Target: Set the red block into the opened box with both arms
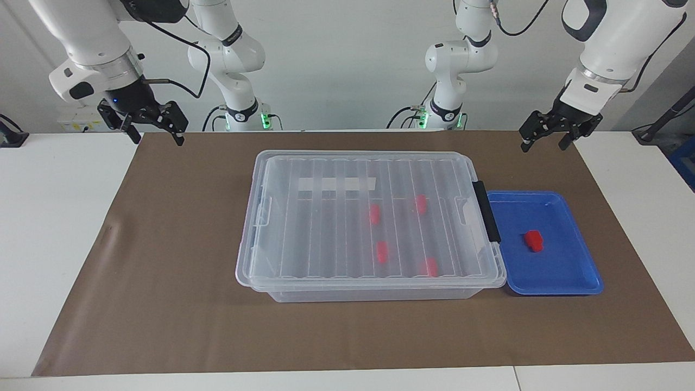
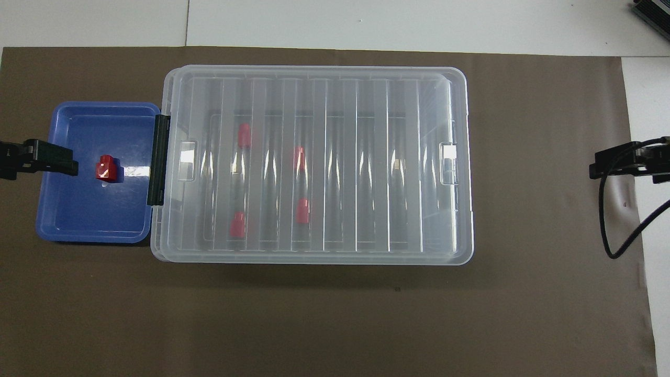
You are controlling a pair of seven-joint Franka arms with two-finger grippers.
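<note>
One red block lies in the shallow blue tray, which sits against the box's black handle bar. The clear box stands mid-mat with its ribbed lid lying flat on top. Several more red blocks show through the lid. My left gripper hangs open and holding nothing, up in the air at the left arm's end of the mat. My right gripper hangs open with nothing in it above the right arm's end of the mat.
A brown mat covers most of the white table. The box and the tray are the only things standing on it. A black cable dangles from the right arm.
</note>
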